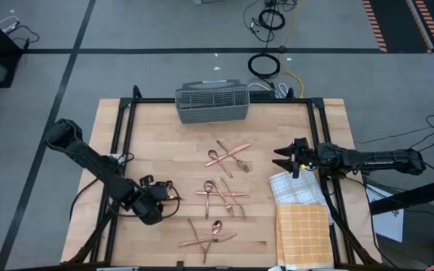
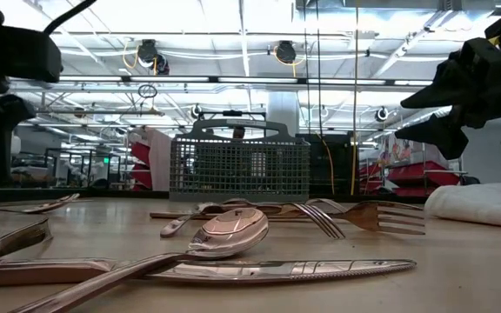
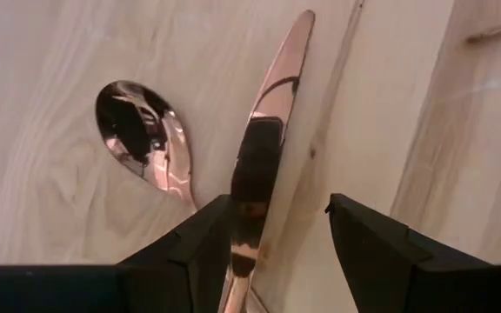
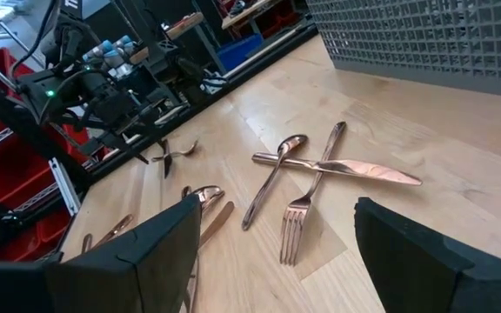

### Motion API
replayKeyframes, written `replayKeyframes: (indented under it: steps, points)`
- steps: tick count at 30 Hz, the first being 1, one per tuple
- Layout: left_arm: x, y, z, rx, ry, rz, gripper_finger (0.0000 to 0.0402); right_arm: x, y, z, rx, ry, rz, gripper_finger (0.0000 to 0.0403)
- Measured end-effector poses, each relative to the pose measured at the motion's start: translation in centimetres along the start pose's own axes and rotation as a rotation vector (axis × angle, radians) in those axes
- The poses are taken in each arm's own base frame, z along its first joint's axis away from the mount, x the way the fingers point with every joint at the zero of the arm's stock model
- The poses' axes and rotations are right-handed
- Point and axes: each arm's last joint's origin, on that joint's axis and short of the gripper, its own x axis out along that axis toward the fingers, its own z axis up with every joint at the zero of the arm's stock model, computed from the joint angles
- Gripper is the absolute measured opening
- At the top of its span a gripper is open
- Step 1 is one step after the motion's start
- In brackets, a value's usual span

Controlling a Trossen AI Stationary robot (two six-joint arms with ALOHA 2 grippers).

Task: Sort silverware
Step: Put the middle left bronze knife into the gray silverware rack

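Copper silverware lies flat on the wooden table in four crossed heaps: a far one (image 1: pixel 228 154), a middle one (image 1: pixel 221 194), a near one (image 1: pixel 206 235) and one under my left gripper. My left gripper (image 1: pixel 168 192) is low at the table's left side, open. In its wrist view its fingers (image 3: pixel 278 204) stand on either side of a knife (image 3: pixel 263 148), with a spoon (image 3: pixel 142 135) beside it. My right gripper (image 1: pixel 281 161) hangs open above the table's right side and faces the far heap (image 4: pixel 320 165). The grey mesh caddy (image 1: pixel 212 104) stands at the far edge. My left gripper has the knife's handle (image 3: pixel 249 217) running close along the inner face of one finger (image 3: pixel 207 239). I cannot tell whether they touch. The knife points away along the fingers, and the other finger stands apart from it.
A white checked cloth (image 1: pixel 296 188) and a yellow checked cloth (image 1: pixel 304 229) lie at the table's right near corner, under and in front of the right arm. A black frame rail (image 1: pixel 123 135) runs around the table. Bare wood shows between the caddy and the far heap.
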Motion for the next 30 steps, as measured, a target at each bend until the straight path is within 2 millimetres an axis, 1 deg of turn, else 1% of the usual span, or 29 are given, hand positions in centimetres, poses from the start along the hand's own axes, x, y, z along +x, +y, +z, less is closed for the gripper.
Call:
replayKeyframes:
  steps: [5, 11, 19, 30]
  points:
    - [0.5, 0.4, -0.1, -0.012, -0.002, 0.004, 0.0198, 0.0, 0.0, 0.0, 0.000, 0.000, 0.000, 0.0288]
    - [0.6, 0.4, 0.5, 0.012, -0.024, -0.019, 0.0198, 0.0, 0.0, 0.0, -0.001, 0.000, -0.001, 0.0288]
    - [1.1, 0.7, 0.9, 0.015, -0.016, 0.007, 0.0198, 0.0, 0.0, 0.0, -0.004, 0.000, -0.001, 0.0288]
    - [1.1, 0.6, 1.0, 0.011, -0.026, -0.007, 0.0198, 0.0, 0.0, 0.0, -0.006, -0.002, -0.005, 0.0288]
